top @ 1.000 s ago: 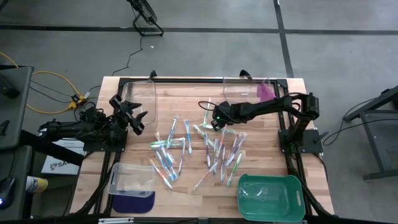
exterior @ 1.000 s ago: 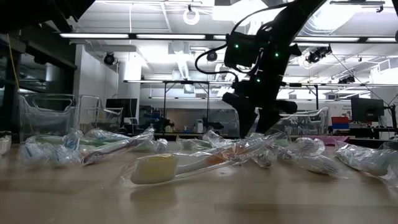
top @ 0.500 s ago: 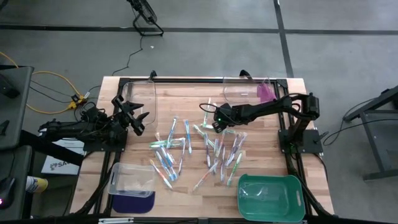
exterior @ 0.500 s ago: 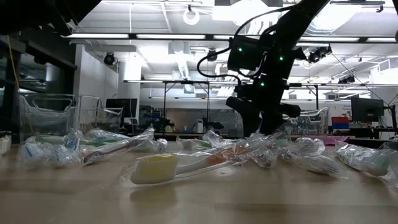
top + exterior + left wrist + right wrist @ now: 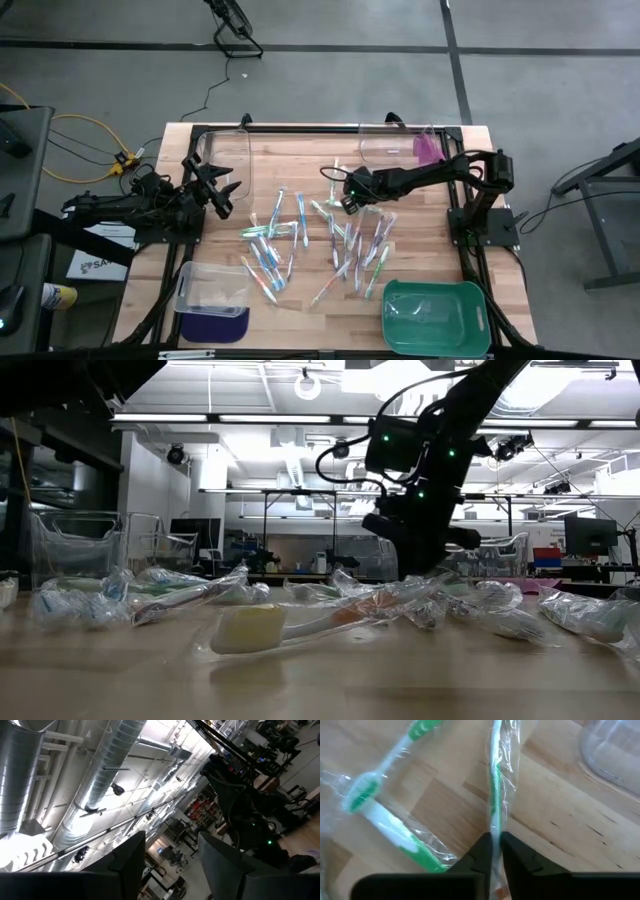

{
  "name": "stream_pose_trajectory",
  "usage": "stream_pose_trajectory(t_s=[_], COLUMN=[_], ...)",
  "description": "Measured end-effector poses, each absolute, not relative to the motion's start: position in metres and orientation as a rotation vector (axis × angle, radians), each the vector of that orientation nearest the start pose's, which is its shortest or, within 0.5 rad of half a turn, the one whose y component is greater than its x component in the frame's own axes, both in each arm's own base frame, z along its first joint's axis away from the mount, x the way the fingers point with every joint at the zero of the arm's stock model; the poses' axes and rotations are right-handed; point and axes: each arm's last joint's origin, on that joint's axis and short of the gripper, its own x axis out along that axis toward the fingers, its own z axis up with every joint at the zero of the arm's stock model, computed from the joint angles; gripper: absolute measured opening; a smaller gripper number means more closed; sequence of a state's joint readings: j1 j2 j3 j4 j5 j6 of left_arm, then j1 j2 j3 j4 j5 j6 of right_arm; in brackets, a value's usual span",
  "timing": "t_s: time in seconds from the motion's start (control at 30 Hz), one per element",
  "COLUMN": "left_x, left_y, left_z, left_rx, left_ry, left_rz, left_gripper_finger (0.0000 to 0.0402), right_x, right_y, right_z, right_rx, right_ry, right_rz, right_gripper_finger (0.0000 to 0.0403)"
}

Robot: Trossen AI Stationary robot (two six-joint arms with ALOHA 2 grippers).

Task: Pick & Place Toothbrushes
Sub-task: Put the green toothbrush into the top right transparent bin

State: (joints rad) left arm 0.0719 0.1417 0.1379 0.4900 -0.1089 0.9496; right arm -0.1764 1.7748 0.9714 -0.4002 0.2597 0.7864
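We see lots of toothbrushes (image 5: 320, 243) lying in clear wrappers in the middle of the wooden tabletop (image 5: 300, 160). They are green, blue, pink and pale, and they are spread out in a loose pile. Our right pincer (image 5: 344, 201) reaches over the far edge of that pile. In the right wrist view its two dark fingers (image 5: 481, 851) are pressed close together on a green toothbrush (image 5: 495, 780) in its wrapper, so we think it is pinching that one, low down by the wood. Another green toothbrush (image 5: 380, 817) lies just beside it, not touched. Our left pincer (image 5: 215, 187) waits at the left side of the tabletop, near a clear bin (image 5: 228, 152). Its fingers (image 5: 127, 857) are spread apart and hold nothing, and its camera looks up at the ceiling. There is one more clear bin (image 5: 392, 145) at the far right, another clear bin (image 5: 213, 288) at the near left, and a green tray (image 5: 436, 315) at the near right. The green tray seems to have something pale in it, but we cannot tell what. We think the job is only starting, because almost all the toothbrushes are still on the wood. So there are many more to pick up and put away.
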Motion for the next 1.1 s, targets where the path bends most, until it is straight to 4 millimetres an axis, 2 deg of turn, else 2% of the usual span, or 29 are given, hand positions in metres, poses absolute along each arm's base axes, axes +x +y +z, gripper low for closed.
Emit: stream_pose_trajectory(t_s=[0.23,0.4,0.63,0.9,1.1], left_x=[0.089,0.089,0.09,0.09,0.09], left_y=[0.01,0.01,0.01,0.01,0.01], left_z=[0.245,0.244,0.243,0.243,0.243], left_rx=[0.902,0.903,0.896,0.881,0.878], left_ry=[-0.367,-0.358,-0.347,-0.349,-0.35], left_rz=[0.39,0.386,0.384,0.382,0.382], left_gripper_finger=[0.0177,0.0177,0.0177,0.0177,0.0177], right_x=[0.322,0.326,0.327,0.332,0.336], right_y=[-0.061,-0.052,-0.041,-0.027,-0.017], right_z=[0.144,0.158,0.177,0.192,0.196], right_rx=[0.59,0.538,0.437,0.267,0.094], right_ry=[0.927,0.846,0.741,0.608,0.618], right_rz=[-0.772,-0.72,-0.738,-0.777,-0.712], right_gripper_finger=[0.001,0.0004,0.0003,0.0003,0.0003])
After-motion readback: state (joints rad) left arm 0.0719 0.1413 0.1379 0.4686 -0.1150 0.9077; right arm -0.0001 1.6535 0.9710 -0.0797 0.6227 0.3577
